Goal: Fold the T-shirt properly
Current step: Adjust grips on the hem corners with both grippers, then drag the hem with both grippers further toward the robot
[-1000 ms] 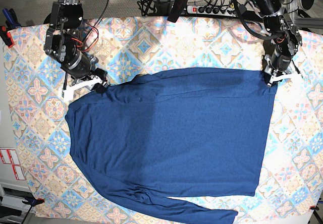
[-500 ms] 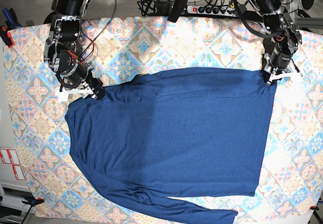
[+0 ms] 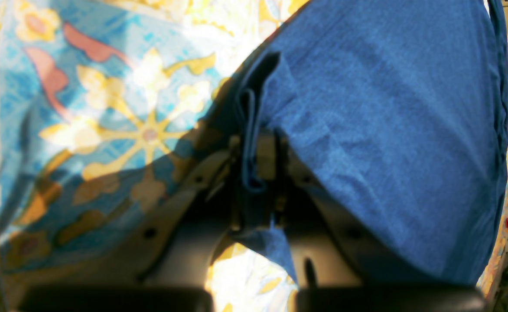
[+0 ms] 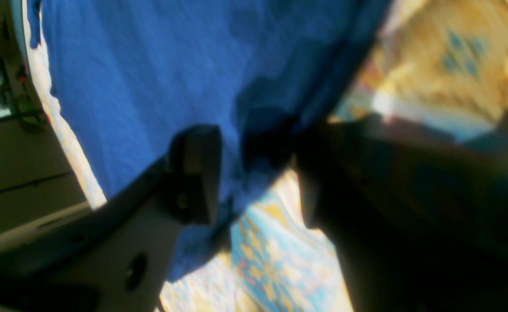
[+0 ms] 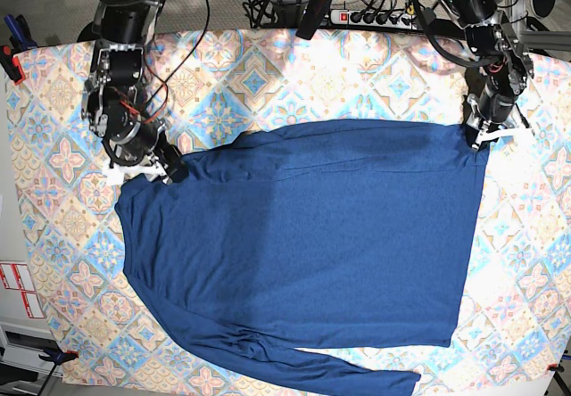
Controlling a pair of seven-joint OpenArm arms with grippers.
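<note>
Base view overhead, wrist views close and low, all sharing T-shirt (image 5: 303, 235)

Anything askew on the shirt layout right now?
Yes. The dark navy-blue long-sleeved knit shirt lies flat on the patterned tablecloth, but one long sleeve trails past its lower edge toward the table's front, unfolded. The other sleeve isn't visible.

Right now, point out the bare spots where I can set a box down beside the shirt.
Bare patterned tablecloth lies along the far edge between the two arms, above the T-shirt; a strip runs down the right edge, and one down the left. It is crowded at the shirt's upper corners, by the right claw and left claw.
</note>
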